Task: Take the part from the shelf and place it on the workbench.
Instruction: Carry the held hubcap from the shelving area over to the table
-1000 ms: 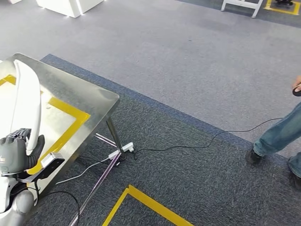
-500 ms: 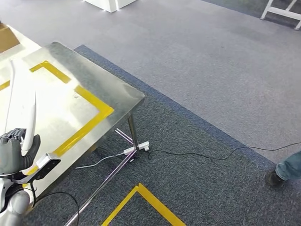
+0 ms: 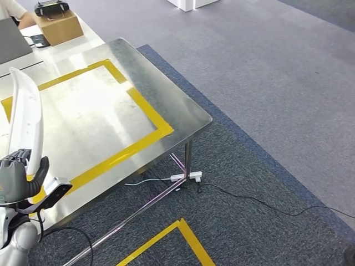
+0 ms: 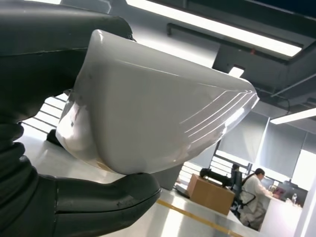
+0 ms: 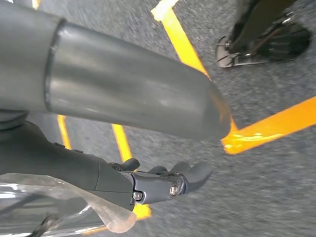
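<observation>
Left hand [image 3: 16,180] fingers clamp the white curved part [image 3: 26,119] upright, clear of the steel worktop [image 3: 179,111]; right hand [image 5: 164,180] hangs, fingers seemingly loosely apart.

Grey carpet [image 3: 268,61] covers the floor, with a darker carpet strip [image 3: 259,210] marked by yellow floor tape [image 3: 184,230]. A white power strip [image 3: 188,177] and black cable [image 3: 268,205] lie on it. Long ceiling lights [image 4: 223,29] glow above window blinds [image 4: 275,148].
</observation>
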Available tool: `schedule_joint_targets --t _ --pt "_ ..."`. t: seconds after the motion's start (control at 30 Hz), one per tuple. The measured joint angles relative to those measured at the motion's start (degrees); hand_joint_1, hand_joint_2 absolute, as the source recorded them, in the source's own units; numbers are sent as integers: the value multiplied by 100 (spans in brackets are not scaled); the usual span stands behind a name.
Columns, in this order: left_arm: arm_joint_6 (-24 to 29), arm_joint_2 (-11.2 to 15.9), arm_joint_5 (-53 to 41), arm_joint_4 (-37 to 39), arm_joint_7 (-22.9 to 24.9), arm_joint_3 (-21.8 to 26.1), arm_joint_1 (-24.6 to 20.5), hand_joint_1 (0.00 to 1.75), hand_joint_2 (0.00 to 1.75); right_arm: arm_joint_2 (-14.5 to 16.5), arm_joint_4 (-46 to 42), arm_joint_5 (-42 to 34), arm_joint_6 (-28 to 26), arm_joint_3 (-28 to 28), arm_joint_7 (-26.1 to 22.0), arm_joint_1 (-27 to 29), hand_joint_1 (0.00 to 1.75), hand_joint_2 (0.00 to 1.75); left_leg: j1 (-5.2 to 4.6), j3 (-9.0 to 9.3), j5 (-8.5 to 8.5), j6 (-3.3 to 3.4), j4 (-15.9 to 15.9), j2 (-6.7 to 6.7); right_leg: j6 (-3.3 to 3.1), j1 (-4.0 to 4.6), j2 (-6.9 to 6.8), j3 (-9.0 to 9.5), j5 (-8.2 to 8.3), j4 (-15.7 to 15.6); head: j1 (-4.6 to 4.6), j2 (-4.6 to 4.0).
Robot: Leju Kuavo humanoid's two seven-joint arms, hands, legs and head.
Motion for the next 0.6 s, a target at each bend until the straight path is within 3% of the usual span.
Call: schedule_joint_targets --t 0.07,0.1,0.13,0.2,0.27,0.3,0.33,0.37,0.43,0.5,0.57,0.6 --pt "2 6 -1 -1 0 2 16 175 175 7 -1 0 1 1 1 -11 0 0 25 -30 28 -79 -13 -112 -56 4 -126 46 10 -49 2 1" --pt "3 12 -1 -2 0 4 24 175 175 11 -1 0 -1 1 1 -13 0 0 17 -49 2 -110 25 -48 -93 -5 -203 74 17 -73 -10 1" --pt "4 20 -1 -2 -1 5 20 175 175 15 -1 0 -2 1 -1 -9 0 0 7 -108 -82 -139 161 89 -126 -16 -290 104 22 -102 -28 1" --pt "4 32 -1 -2 -3 7 5 175 175 15 -1 1 -4 -1 -2 0 0 0 6 -380 -388 -191 759 446 -177 -11 -462 151 7 -129 -62 1" --pt "3 34 -1 -2 -4 5 13 175 175 14 -1 1 -2 -1 -1 7 0 0 33 -697 -630 -229 1423 575 -194 3 -632 172 -21 -127 -68 1" --pt "3 34 -1 -2 -4 4 24 175 175 14 -1 1 -1 -1 -1 7 0 0 41 -747 -615 -238 1529 594 -192 6 -715 184 -36 -127 -69 1" --pt "3 34 -1 -2 -4 4 31 175 175 15 -1 1 0 -1 -1 6 0 0 44 -685 -496 -239 1410 613 -186 6 -796 202 -53 -126 -69 0" --pt "3 34 -1 -2 -4 5 33 175 175 15 -1 1 0 -1 -1 3 0 0 42 -517 -304 -230 1093 660 -174 6 -871 230 -74 -126 -70 0" --pt "3 35 0 -3 -4 5 25 175 175 15 -1 1 -1 -1 -1 -2 0 0 1 -121 -29 -182 339 882 -125 25 -1001 286 -127 -122 -72 -1" --pt "3 36 0 -5 -4 5 18 175 175 15 -1 1 -1 -1 -1 -9 0 0 -50 43 -11 -118 7 1015 -58 60 -1118 324 -174 -131 -68 -1" --pt "3 38 -1 -7 -4 10 31 175 175 15 -2 1 -1 -1 -1 -21 0 0 -56 42 -31 -56 -17 913 3 74 -1228 365 -211 -154 -62 1" --pt "4 39 -1 -10 -4 13 38 175 175 14 -3 1 -1 -1 -1 -29 0 0 -42 50 -28 -25 -32 852 31 69 -1180 367 -253 -131 -53 1"
